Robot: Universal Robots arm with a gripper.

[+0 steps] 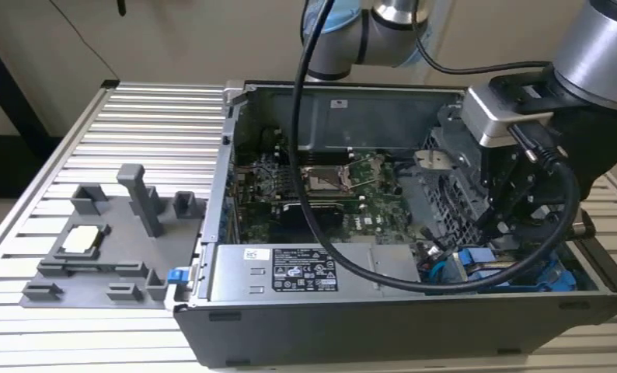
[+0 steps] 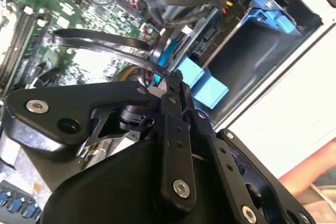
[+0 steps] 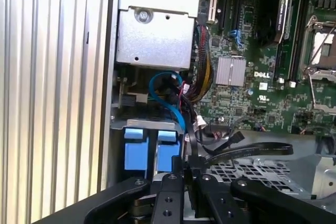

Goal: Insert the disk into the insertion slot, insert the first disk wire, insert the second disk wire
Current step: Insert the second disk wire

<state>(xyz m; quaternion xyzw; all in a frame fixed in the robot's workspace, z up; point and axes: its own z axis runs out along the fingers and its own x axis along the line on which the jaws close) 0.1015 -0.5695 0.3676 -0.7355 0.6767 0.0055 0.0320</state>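
Observation:
My gripper (image 3: 187,170) hangs low in the open computer case, over the drive cage at the exterior view's right (image 1: 503,233). Its black fingers (image 2: 169,129) are shut on the connector end of a flat black disk wire (image 3: 247,151), which curls away over the motherboard (image 2: 113,51). Right beside the fingertips the disk's bright blue carrier (image 3: 142,153) sits in the insertion slot (image 3: 252,170), a bay with a perforated grey wall. The disk's metal face is mostly hidden. In the second wrist view the blue tabs (image 2: 202,83) lie just beyond the fingertips.
A silver power-supply box (image 1: 308,272) lies along the case's near wall. A light blue cable (image 3: 173,103) loops between it and the cage. Another blue carrier (image 2: 268,9) sits further along. A grey fixture tray (image 1: 101,241) stands on the ribbed table at the exterior view's left.

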